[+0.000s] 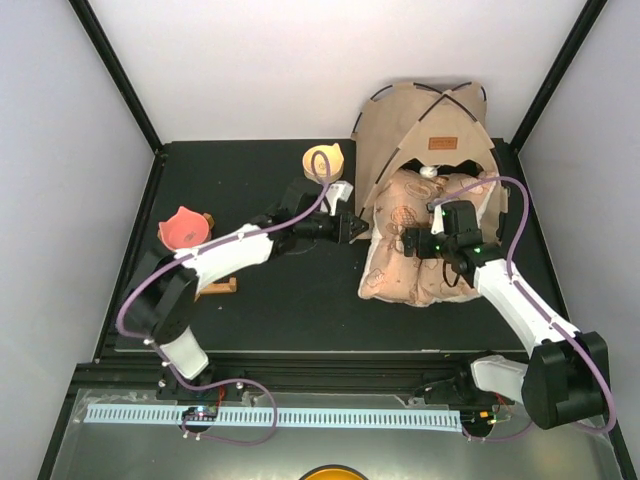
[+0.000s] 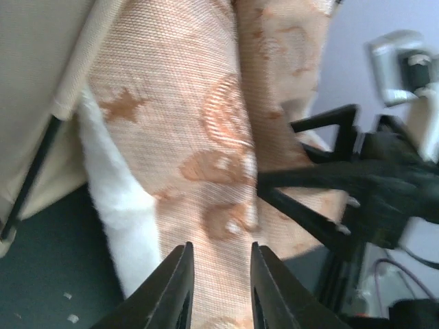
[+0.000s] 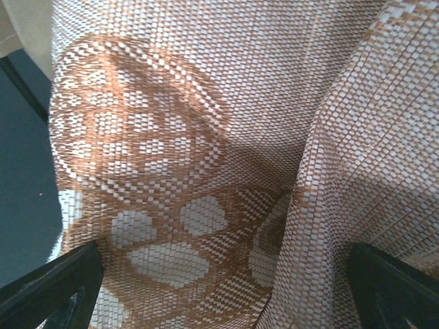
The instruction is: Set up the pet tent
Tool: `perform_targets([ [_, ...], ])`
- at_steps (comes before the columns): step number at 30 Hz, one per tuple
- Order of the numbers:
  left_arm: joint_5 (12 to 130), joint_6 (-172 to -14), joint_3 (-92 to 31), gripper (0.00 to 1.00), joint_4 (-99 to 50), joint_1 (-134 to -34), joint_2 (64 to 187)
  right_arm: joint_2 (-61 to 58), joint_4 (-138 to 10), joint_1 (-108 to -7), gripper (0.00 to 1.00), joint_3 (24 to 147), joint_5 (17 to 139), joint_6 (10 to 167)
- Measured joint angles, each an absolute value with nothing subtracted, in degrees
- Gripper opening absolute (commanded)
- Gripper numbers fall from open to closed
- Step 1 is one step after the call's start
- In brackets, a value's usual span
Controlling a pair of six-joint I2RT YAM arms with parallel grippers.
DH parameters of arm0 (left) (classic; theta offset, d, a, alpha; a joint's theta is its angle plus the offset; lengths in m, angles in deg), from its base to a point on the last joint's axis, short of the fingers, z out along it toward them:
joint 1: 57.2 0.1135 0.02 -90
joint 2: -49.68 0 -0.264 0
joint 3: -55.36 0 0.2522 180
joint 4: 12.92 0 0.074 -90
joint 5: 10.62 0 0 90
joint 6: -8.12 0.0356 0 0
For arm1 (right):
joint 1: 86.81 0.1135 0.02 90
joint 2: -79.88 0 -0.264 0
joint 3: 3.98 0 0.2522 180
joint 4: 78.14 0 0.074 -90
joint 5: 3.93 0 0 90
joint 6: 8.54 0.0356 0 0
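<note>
The pet tent (image 1: 425, 115) stands domed at the back right, tan with black poles, a brown label (image 1: 441, 142) over its opening and a white ball (image 1: 428, 171) hanging there. A beige patterned pillow (image 1: 415, 255) lies half inside the opening. My left gripper (image 1: 355, 228) is at the pillow's left edge. In the left wrist view that gripper (image 2: 221, 274) has its fingers (image 2: 180, 288) a narrow gap apart, with pillow fabric (image 2: 206, 137) showing flat between them. My right gripper (image 1: 425, 240) rests on top of the pillow. Seen from its own wrist, the right gripper (image 3: 223, 295) is spread wide over the weave (image 3: 206, 137).
An orange cat-eared bowl (image 1: 323, 160) and a coral bowl (image 1: 184, 228) sit on the black mat (image 1: 280, 300) to the left, with a small wooden stand (image 1: 218, 288) near the left arm. White walls and black frame posts enclose the table.
</note>
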State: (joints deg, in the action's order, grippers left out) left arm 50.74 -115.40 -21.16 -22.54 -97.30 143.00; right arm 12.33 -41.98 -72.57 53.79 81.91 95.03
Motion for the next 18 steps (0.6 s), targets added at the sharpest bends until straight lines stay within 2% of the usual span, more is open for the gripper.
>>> perform_targets([
  [2, 50.1, -114.0, -24.6, 0.14, -24.4, -96.0, 147.4, 11.8, -41.7, -72.3, 1.0, 54.4, 81.0, 94.6],
  [6, 48.1, -112.4, -27.4, 0.13, -26.0, -97.0, 154.5, 9.9, -40.9, -71.6, 1.0, 56.1, 79.3, 94.1],
  [17, 45.1, -112.8, -30.3, 0.12, -26.6, -102.7, 160.0, 5.6, -40.7, -66.5, 1.0, 58.5, 79.5, 94.5],
  [18, 44.8, -113.0, -30.3, 0.12, -26.2, -102.9, 160.1, 4.6, -40.8, -66.0, 0.97, 59.0, 80.4, 95.0],
])
